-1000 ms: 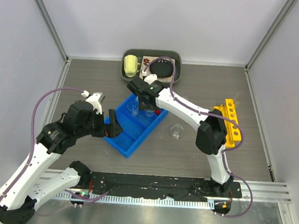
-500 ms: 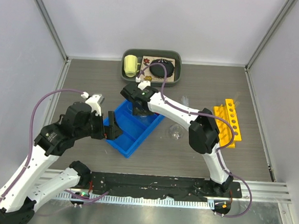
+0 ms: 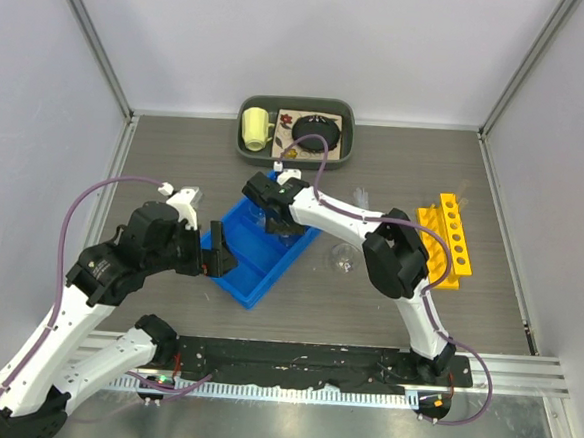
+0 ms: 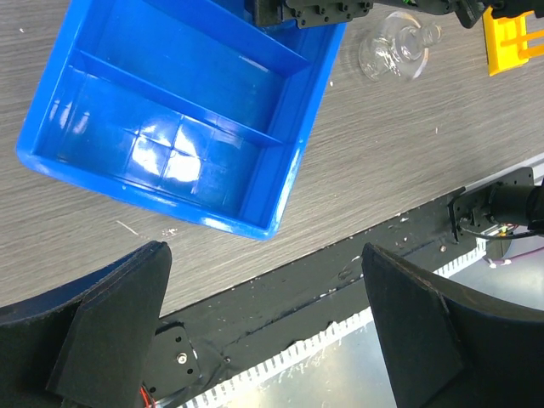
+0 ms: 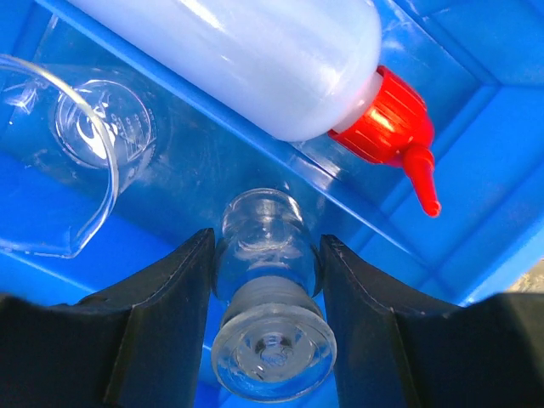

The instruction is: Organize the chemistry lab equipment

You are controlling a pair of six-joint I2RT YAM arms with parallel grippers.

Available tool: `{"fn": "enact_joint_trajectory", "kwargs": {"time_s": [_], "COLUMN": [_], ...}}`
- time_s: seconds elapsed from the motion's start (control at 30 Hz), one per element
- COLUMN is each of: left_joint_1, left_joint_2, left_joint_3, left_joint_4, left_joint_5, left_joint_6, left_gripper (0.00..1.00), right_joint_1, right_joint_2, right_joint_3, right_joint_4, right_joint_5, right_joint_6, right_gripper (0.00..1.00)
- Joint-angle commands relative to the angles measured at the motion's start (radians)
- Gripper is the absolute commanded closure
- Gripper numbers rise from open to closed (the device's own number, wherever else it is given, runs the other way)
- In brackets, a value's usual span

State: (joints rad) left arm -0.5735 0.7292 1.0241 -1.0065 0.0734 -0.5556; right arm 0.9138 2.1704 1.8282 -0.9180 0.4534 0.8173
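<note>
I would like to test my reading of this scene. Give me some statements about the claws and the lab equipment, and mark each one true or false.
1. The right claw grips a small glass flask. True.
2. The squeeze bottle stands upright on the table. False: it lies on its side in the blue bin.
3. The left claw is open and holds nothing. True.
4. The yellow tube rack sits inside the bin. False: it is on the table, to the right of the bin.
5. A round flask rests on the table between the bin and the rack. True.
</note>
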Motion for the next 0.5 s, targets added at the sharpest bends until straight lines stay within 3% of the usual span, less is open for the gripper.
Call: {"fn": "enact_joint_trajectory", "kwargs": {"time_s": [0.0, 0.2, 0.47], "left_joint_1": [0.006, 0.006, 0.006], "left_joint_2": [0.001, 0.009, 0.016], "left_joint_3": [0.005, 0.014, 0.033], "left_joint_4": [0.002, -0.003, -0.009], "left_joint_5": [0.016, 0.012, 0.005], "left_joint_6": [0.02, 0.01, -0.004], "left_gripper": [0.0, 0.0, 0.0], "right_joint_1": [-0.006, -0.004, 0.003], "right_joint_2": [-0.029, -0.037, -0.078], "right_joint_3": [-0.017, -0.012, 0.101], "right_joint_4": [0.057, 0.05, -0.024], "right_joint_5": [0.01, 0.001, 0.064], "right_joint_6": [0.023, 0.017, -0.029], "right_gripper": [0.72, 0.44, 0.35]}}
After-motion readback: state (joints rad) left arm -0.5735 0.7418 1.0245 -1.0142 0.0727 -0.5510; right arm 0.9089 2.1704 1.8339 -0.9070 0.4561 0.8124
